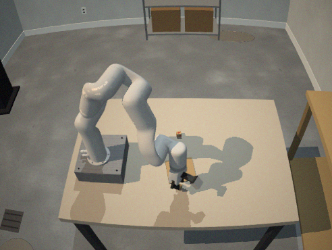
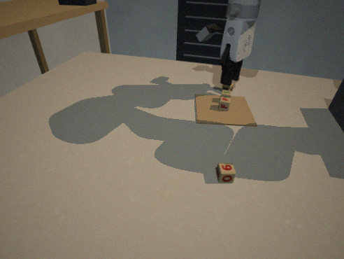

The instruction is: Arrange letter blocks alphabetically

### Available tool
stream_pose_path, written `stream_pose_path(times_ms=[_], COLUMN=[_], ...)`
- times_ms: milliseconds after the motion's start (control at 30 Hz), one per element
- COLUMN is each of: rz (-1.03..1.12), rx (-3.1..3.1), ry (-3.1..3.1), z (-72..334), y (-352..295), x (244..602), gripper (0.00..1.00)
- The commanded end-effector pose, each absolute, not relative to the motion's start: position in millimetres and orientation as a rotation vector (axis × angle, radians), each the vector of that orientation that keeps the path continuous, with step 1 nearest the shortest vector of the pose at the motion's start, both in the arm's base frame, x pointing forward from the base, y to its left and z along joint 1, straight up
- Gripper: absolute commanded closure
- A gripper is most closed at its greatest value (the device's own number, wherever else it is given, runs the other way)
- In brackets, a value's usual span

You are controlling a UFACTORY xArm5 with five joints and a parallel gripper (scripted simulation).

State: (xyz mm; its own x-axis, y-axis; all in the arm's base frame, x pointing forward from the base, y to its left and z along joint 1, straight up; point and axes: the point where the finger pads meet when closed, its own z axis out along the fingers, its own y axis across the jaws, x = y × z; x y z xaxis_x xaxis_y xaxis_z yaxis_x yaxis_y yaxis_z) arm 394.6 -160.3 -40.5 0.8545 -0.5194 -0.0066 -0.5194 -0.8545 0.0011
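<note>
A tan mat (image 2: 224, 111) lies on the table, also in the top view (image 1: 183, 167). On it stands a block with a red F (image 2: 224, 104). Right behind it is a block with a green letter (image 2: 226, 93) that I cannot read. A third block (image 2: 228, 87) sits in line at the mat's far edge, its letter hidden. My gripper (image 2: 228, 84) points down over this third block with its fingers partly open around it; it also shows in the top view (image 1: 180, 184). A fourth block (image 2: 226, 173) (image 1: 179, 134) with a red 6 on top lies off the mat.
The robot's grey base (image 1: 101, 163) stands at the table's left side. A wooden side table (image 1: 318, 135) stands beyond the right edge. A dark shelf (image 2: 203, 31) is behind the table in the exterior view.
</note>
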Motion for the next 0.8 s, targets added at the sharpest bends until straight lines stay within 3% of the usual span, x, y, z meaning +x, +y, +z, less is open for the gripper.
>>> stream_pose_path(times_ms=[0, 767], rz=[0.005, 0.005], rx=[-3.025, -3.025], ry=[0.847, 0.847], z=[-40, -66], y=[-161, -161], x=[396, 396], gripper=[0.58, 0.58])
